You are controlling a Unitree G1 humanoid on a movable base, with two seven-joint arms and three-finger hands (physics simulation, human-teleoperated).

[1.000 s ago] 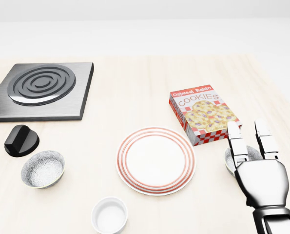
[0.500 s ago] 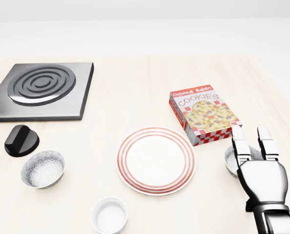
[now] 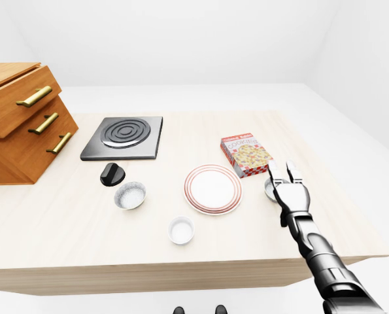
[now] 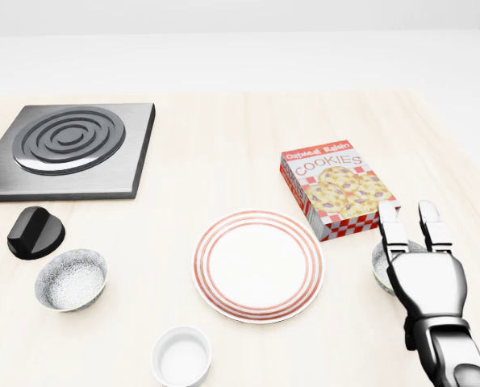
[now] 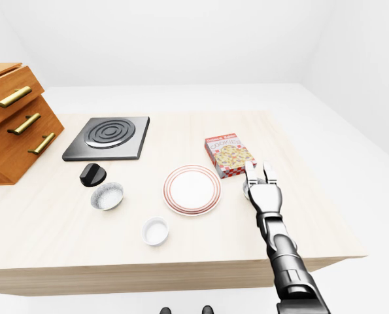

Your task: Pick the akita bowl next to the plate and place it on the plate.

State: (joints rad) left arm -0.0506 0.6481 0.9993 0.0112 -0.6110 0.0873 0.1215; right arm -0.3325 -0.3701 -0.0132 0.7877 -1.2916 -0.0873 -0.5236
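A white plate with red rings point(image 4: 258, 264) lies in the middle of the wooden table. Just to its right sits a small grey speckled akita bowl point(image 4: 380, 262), mostly hidden under my right hand point(image 4: 408, 211). That hand hovers over the bowl with its fingers point(image 4: 390, 226) stretched out straight, open and holding nothing. A second speckled bowl point(image 4: 71, 279) rests farther to the left of the plate. My left hand does not show in any view.
A cookies box point(image 4: 336, 191) lies just above the right bowl, close to my fingertips. A white ramekin point(image 4: 181, 355) sits below the plate. A black hob point(image 4: 68, 148) and black knob point(image 4: 35, 232) are at the left. A wooden drawer unit point(image 3: 17, 121) stands at the far left.
My right hand dipped slightly down the head view, then moved back up over the right bowl, fingers still extended. Nothing else on the table moved.
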